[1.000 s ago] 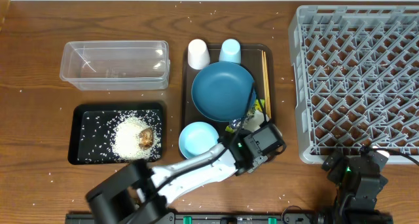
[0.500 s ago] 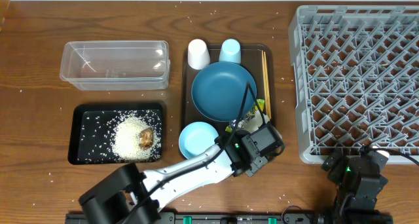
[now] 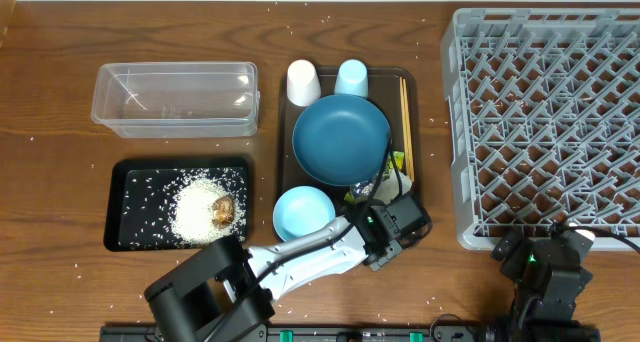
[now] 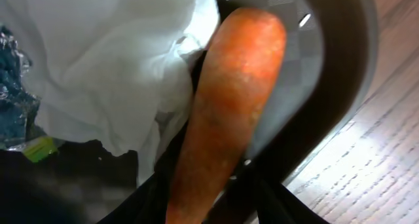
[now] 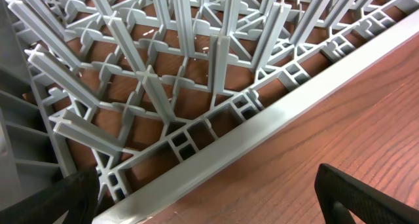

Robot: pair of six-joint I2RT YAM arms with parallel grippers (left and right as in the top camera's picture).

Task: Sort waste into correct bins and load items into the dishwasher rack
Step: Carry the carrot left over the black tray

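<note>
In the left wrist view an orange carrot point(image 4: 229, 119) runs lengthwise between my left gripper's point(image 4: 209, 207) dark fingers, which are open around it. Beside it lie the crumpled white napkin point(image 4: 111, 67), the foil ball point(image 4: 12, 86) and a green-yellow packet point(image 4: 38, 149). From overhead, that left gripper point(image 3: 375, 197) is at the front right corner of the brown serving tray point(image 3: 284, 132). My right gripper point(image 5: 216, 211) is open over bare wood just outside the front rim of the grey dishwasher rack point(image 5: 196, 86).
The serving tray also carries a dark-blue plate point(image 3: 340, 137), pale-blue bowl point(image 3: 303, 212), white cup point(image 3: 303, 82), light-blue cup point(image 3: 351, 78) and chopsticks point(image 3: 406, 112). A clear tub point(image 3: 175, 99) stands far left. The black tray point(image 3: 130, 182) holds rice point(image 3: 192, 212) and a brown lump point(image 3: 224, 210).
The left wrist has shifted slightly toward the table's front edge, still at the serving tray's corner. The right arm has not moved.
</note>
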